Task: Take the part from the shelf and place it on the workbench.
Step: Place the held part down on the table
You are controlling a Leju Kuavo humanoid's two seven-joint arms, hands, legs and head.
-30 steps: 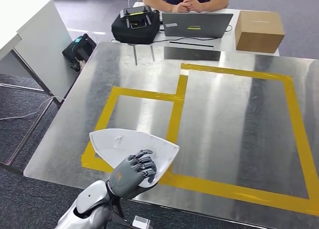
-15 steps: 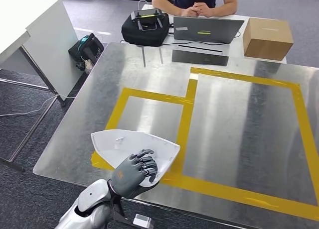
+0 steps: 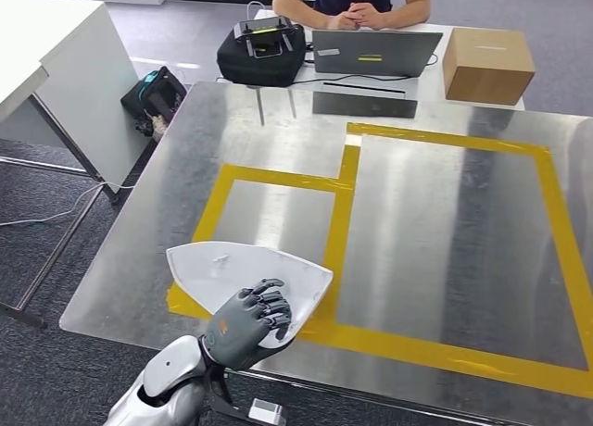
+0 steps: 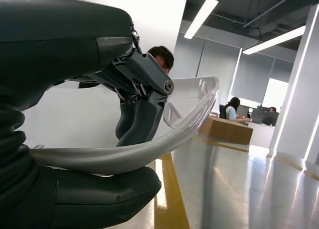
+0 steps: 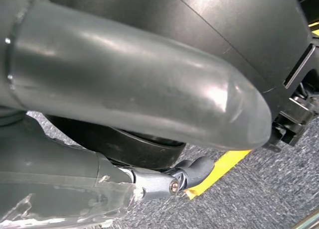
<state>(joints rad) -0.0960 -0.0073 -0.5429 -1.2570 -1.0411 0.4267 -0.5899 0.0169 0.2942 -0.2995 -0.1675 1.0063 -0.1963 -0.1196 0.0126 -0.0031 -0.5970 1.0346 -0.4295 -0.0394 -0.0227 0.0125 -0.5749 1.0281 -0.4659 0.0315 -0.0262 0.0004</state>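
Note:
The part [image 3: 231, 269] is a flat white curved shell pointed at one end. My left hand [image 3: 248, 324] grips its near edge, dark fingers on top and the thumb underneath, and holds it just over the front left corner of the shiny steel workbench [image 3: 434, 222]. The shell overlaps the small square marked in yellow tape [image 3: 343, 213]. In the left wrist view the part [image 4: 180, 124] sits between the fingers [image 4: 139, 119] above and the thumb below, a little above the metal top. My right hand [image 5: 150, 104] hangs over grey carpet, its thumb and a finger stretched out with nothing between them.
A person [image 3: 349, 0] sits at the far end behind a laptop [image 3: 374, 51], a black case [image 3: 262, 51] and a cardboard box [image 3: 487, 65]. A white table [image 3: 63, 65] and a dark bag [image 3: 154, 97] on the floor stand to the left.
The whole picture has shifted slightly, so the camera has moved. My left hand keeps the same grip on the part over the bench corner.

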